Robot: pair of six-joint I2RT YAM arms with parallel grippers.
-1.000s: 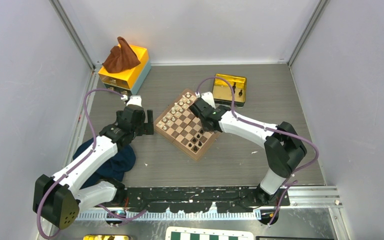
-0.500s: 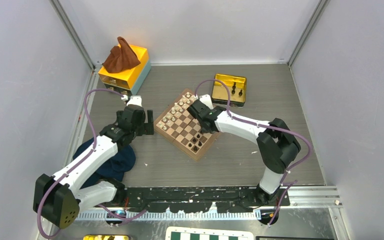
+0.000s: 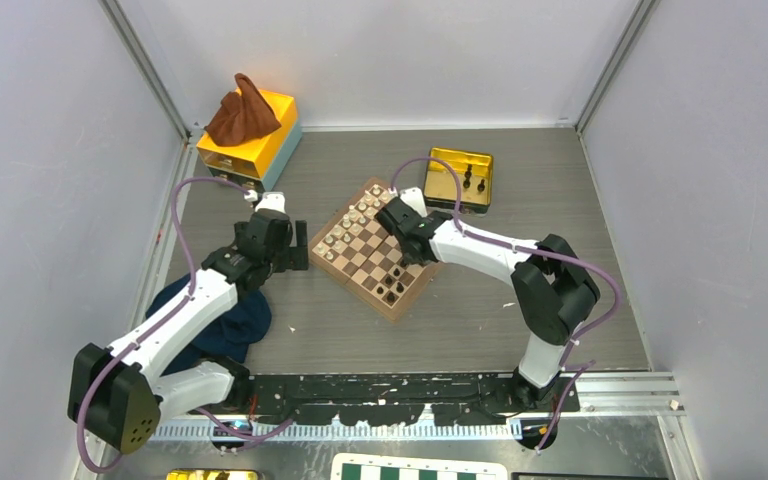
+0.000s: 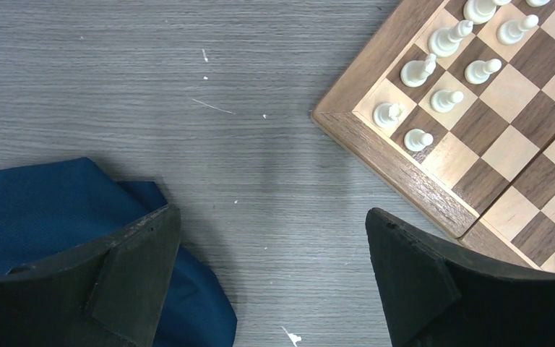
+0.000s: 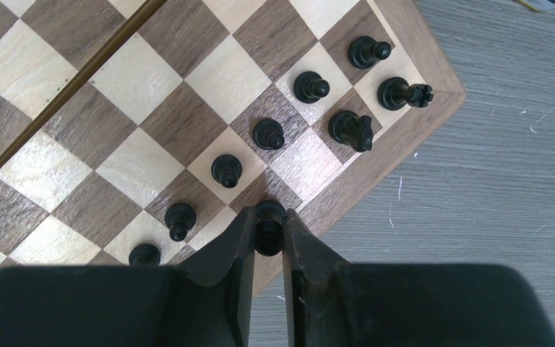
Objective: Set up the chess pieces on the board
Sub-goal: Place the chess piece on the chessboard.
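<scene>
The small wooden board [image 3: 370, 250] lies mid-table, turned diagonally; it also shows in the right wrist view [image 5: 137, 79] and the left wrist view [image 4: 405, 170]. Several black chess pieces [image 5: 269, 134] stand in two rows along its near right edge. My right gripper [image 5: 269, 217] is shut on a black piece [image 5: 268, 233], held over a dark square in the edge row. Cream pieces [image 4: 433, 76] fill the far left side. My left gripper [image 4: 271, 275] is open and empty over bare table left of the board.
A gold tin [image 3: 460, 178] behind the board holds two more black pieces [image 3: 473, 181]. A blue cloth [image 3: 222, 325] lies under the left arm. A yellow box with a brown cloth [image 3: 248, 125] stands at the back left.
My right gripper has stayed over the board's near right edge. The left arm has not moved.
</scene>
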